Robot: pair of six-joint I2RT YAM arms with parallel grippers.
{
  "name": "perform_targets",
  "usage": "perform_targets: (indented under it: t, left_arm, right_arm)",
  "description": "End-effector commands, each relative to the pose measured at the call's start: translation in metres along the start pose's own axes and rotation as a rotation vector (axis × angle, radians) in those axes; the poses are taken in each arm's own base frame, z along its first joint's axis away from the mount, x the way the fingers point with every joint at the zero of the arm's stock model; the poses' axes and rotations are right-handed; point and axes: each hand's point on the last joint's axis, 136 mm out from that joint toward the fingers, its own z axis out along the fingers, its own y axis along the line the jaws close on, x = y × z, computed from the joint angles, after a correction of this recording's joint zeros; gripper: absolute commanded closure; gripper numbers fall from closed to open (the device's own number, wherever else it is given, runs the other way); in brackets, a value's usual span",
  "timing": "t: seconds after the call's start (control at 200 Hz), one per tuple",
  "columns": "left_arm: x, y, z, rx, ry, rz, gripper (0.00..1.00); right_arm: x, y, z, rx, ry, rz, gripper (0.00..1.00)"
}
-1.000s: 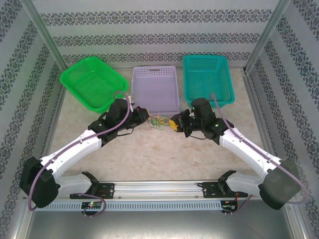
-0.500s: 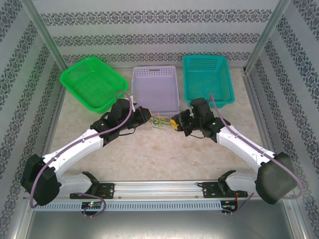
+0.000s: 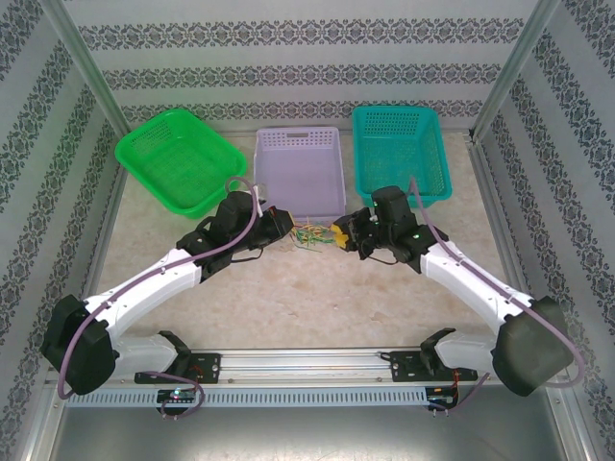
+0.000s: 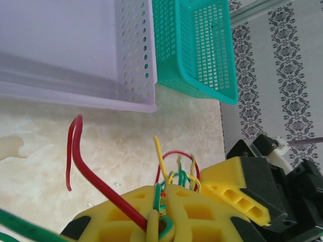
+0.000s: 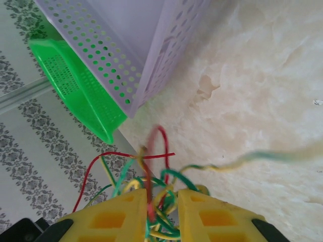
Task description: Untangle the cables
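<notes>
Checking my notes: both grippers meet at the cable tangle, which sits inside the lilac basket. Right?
No. The cables are not inside the lilac basket; they are just outside its near wall, over the table, between the left gripper and the right gripper. The top external view shows it.

The cables [image 3: 309, 234] sit between my left tool [image 3: 287, 230] and right tool [image 3: 336, 233], over the table [image 3: 307, 293], just before the middle basket [image 3: 299, 132]; left basket [image 3: 130, 154] and right basket [image 3: 394, 109] flank it.
</notes>
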Motion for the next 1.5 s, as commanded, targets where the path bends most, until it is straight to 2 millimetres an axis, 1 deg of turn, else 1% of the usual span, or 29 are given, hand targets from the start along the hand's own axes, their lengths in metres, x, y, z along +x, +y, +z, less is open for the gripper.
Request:
perform_targets:
  t: [0.0,0.06,0.12,0.225,0.39,0.48,0.54,0.884,1.189,1.239,1.499]
  left_arm:
    - [-0.001,-0.018,-0.002,0.044,0.002,0.034,1.00]
    - [0.000,-0.018,0.000,0.043,0.010,0.035,1.00]
    - [0.001,-0.018,0.002,0.049,0.014,0.030,1.00]
    - [0.000,-0.022,0.004,0.062,0.019,0.029,1.00]
    - [-0.001,-0.025,0.007,0.070,0.024,0.030,1.00]
    - [-0.001,-0.027,0.007,0.078,0.023,0.028,1.00]
    - [0.000,-0.027,0.007,0.077,0.028,0.026,1.00]
    - [0.001,-0.030,0.007,0.093,0.030,0.022,1.00]
    - [0.004,-0.029,0.005,0.092,0.034,0.021,1.00]
    - [0.005,-0.028,0.006,0.091,0.035,0.020,1.00]
    - [0.006,-0.030,0.007,0.094,0.039,0.020,1.00]
  right_arm:
    - [0.000,0.006,-0.026,-0.029,-0.021,-0.038,0.75]
    - [-0.002,0.005,-0.033,-0.038,-0.029,-0.036,0.74]
    - [-0.003,0.000,-0.035,-0.034,-0.023,-0.029,0.73]
    - [-0.006,-0.011,-0.031,-0.012,-0.022,-0.012,0.73]
    - [-0.008,-0.012,-0.023,-0.003,-0.014,-0.016,0.77]
    - [-0.012,-0.019,-0.019,0.013,-0.015,-0.010,0.79]
    - [-0.013,-0.020,-0.016,0.012,-0.013,-0.005,0.79]
    - [-0.016,-0.009,-0.008,-0.001,-0.013,-0.016,0.79]
    - [-0.017,-0.003,-0.015,-0.008,-0.034,-0.046,0.77]
    - [-0.017,-0.004,-0.015,-0.004,-0.033,-0.046,0.77]
    - [-0.014,0.003,-0.014,-0.019,-0.020,-0.055,0.77]
